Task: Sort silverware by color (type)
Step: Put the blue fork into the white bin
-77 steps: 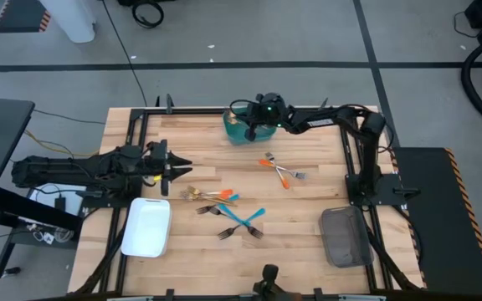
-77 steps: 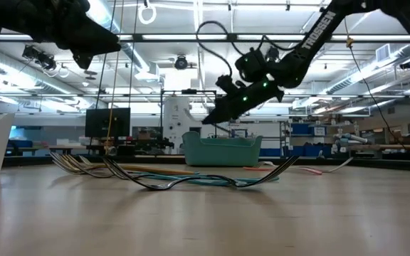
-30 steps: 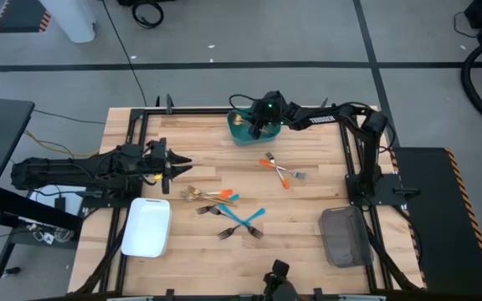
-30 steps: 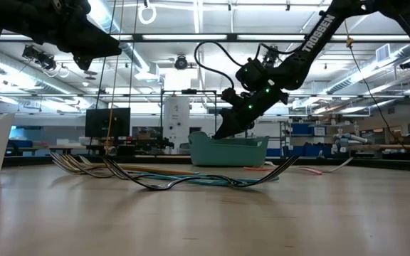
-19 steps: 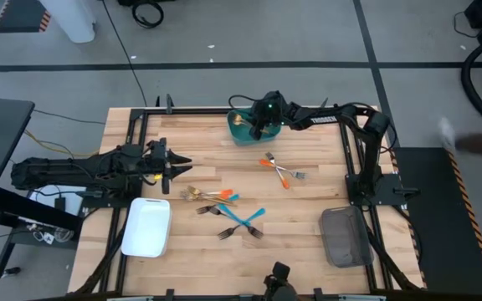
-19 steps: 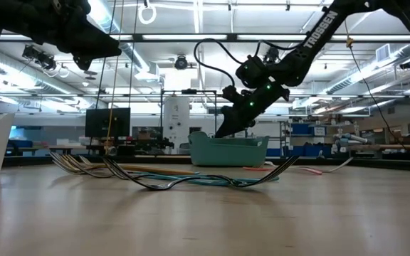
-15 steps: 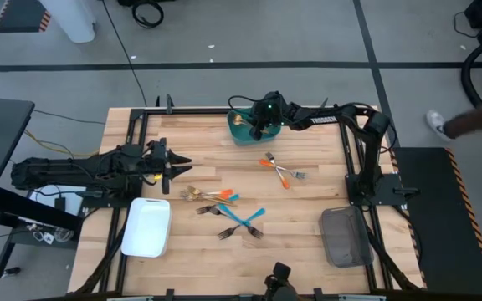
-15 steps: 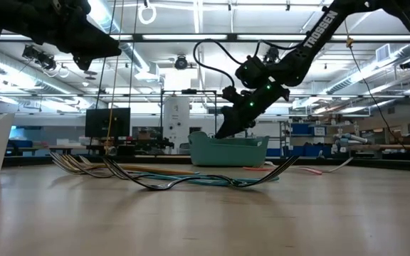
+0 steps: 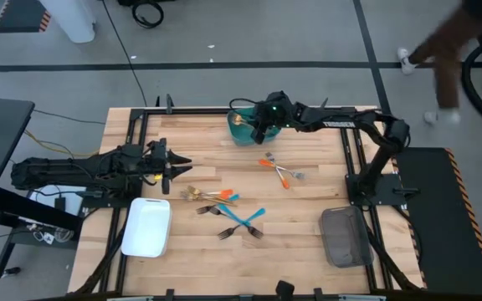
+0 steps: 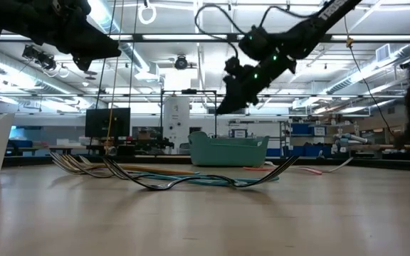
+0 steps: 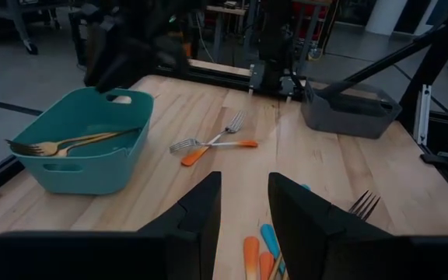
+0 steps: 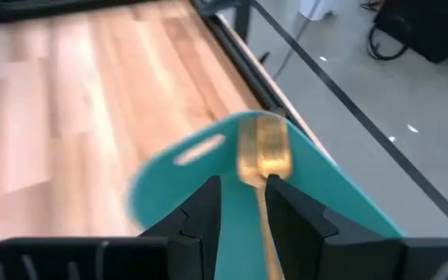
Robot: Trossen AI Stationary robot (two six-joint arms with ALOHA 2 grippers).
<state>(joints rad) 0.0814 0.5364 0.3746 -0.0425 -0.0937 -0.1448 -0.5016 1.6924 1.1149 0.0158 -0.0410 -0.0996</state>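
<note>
The teal tray (image 9: 243,132) stands at the table's far edge, with gold forks (image 11: 68,142) lying in it. My right gripper (image 10: 224,107) hangs open well above the tray, holding nothing. In the right wrist view a gold fork (image 12: 263,155) shows in the tray through the gap of the right gripper (image 12: 243,187). Two orange-handled forks (image 9: 279,170) lie crossed on the table right of centre. A mixed pile (image 9: 210,196) and blue-handled forks (image 9: 241,221) lie mid-table. My left gripper (image 9: 182,165) waits open above the table's left side.
A white tray (image 9: 146,227) sits at the near left and a grey tray (image 9: 345,237) at the near right. Bare wood lies between the teal tray and the forks. A person (image 9: 442,42) walks on the floor beyond the far right corner.
My right gripper has risen from just over the teal tray's rim to well above it, its finger gap wider. The gold forks stay in the tray. A person has come into view beyond the table's far right corner.
</note>
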